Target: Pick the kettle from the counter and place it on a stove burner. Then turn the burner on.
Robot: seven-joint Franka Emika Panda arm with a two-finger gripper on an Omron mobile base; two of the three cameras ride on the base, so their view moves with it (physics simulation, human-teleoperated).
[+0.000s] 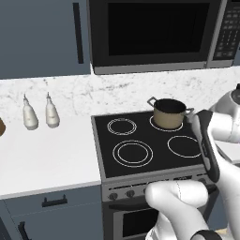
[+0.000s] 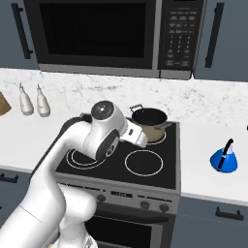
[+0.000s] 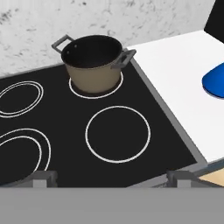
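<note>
The small bright blue cone-shaped kettle [image 2: 224,161] stands on the plain white bench [image 2: 213,179], at three o'clock of the black glass cooktop [image 2: 121,164]. The pincer [image 3: 109,178] hovers wide and empty above the cooktop; the tan pot [image 3: 92,64] sits at its twelve o'clock.

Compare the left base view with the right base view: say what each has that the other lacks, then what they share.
Left base view alone: the rear left burner in full view.

Right base view alone: the blue kettle standing on the counter right of the stove.

Both: the tan pot on a rear burner, the large double-ring burner bare, two white bottles, the microwave.
</note>
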